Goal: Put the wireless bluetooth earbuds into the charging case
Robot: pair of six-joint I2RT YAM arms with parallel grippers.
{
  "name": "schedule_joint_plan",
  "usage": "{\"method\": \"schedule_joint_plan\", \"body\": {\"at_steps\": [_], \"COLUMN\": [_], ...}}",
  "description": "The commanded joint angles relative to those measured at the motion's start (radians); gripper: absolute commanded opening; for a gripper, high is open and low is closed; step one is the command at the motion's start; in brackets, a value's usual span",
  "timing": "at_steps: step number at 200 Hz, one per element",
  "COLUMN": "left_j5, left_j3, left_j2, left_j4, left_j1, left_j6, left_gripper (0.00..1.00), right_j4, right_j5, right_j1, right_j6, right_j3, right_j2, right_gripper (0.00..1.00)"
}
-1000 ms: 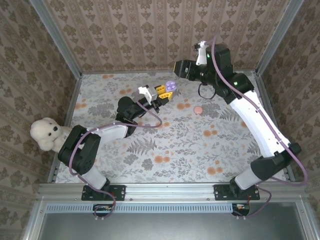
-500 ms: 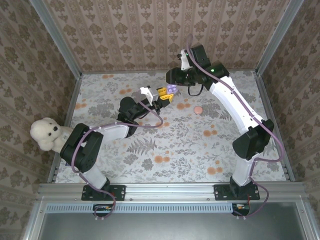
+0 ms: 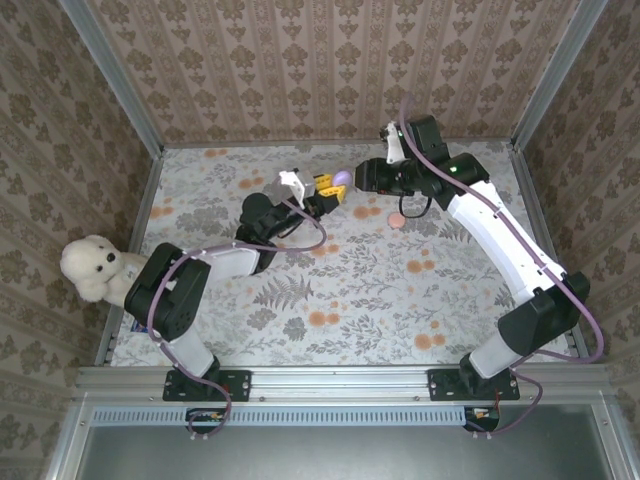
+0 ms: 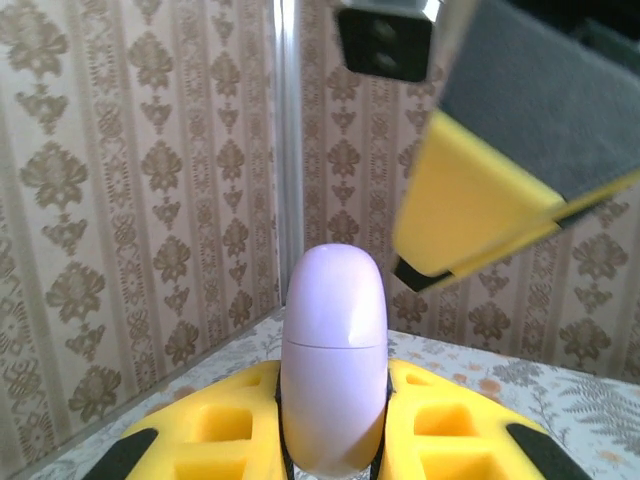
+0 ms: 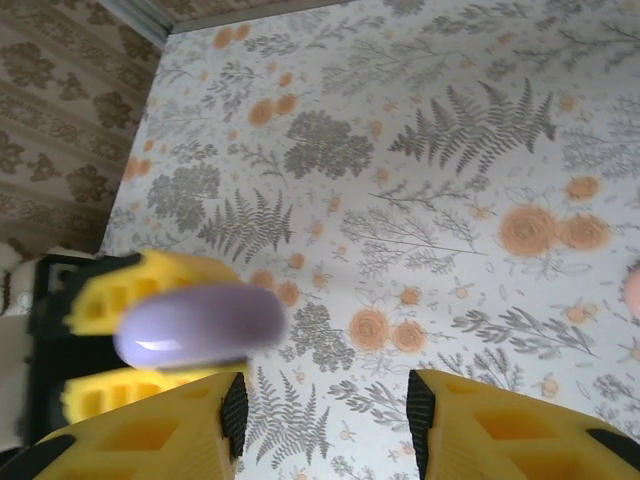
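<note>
Two hands are facing each other toward the 12 o'clock edge of the surface [image 3: 350,285]: the left hand [image 3: 327,188] is clamping the lilac charging case [image 3: 341,177] aloft, seemingly to steady it, while the right hand [image 3: 366,176], fingers [image 5: 150,440] apart and empty, is hovering at its 3 o'clock.

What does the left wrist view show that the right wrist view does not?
Left wrist, not right: the seam across the purple case, the metal post in the wall corner, one of the right fingers from outside. Right wrist, not left: a wide stretch of flowered table, a pink thing at the edge, the right fingers apart, nothing between. Both: the closed case clamped in the yellow left fingers.
</note>
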Motion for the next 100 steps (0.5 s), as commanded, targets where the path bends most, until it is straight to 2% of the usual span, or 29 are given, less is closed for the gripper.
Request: {"method": "schedule_joint_plan", "body": {"at_steps": [1, 24, 48, 100], "left_j5": [-0.086, -0.109, -0.075, -0.137], "left_j3": [0.041, 0.094, 0.193, 0.277], "left_j2": [0.033, 0.084, 0.177, 0.295], "left_j4": [-0.04, -0.229, -0.464, -0.657], "left_j1": [0.016, 0.023, 0.022, -0.014], "left_j6": [-0.164, -0.353, -0.536, -0.66], "left_gripper": [0.0, 0.0, 0.0, 0.0], "right_j4": [0.013, 0.048, 0.088, 0.128], "right_j5": [0.034, 0.057, 0.078, 0.094], "right_j1": [-0.045, -0.072, -0.09, -0.109], "right_j6": [0.065, 0.09, 0.117, 0.137], "right_j3": [-0.051, -0.122, -0.2, -0.276], "right_j2": [-0.026, -0.03, -0.034, -0.023], "right_gripper": [0.51, 0.53, 0.54, 0.55]}}
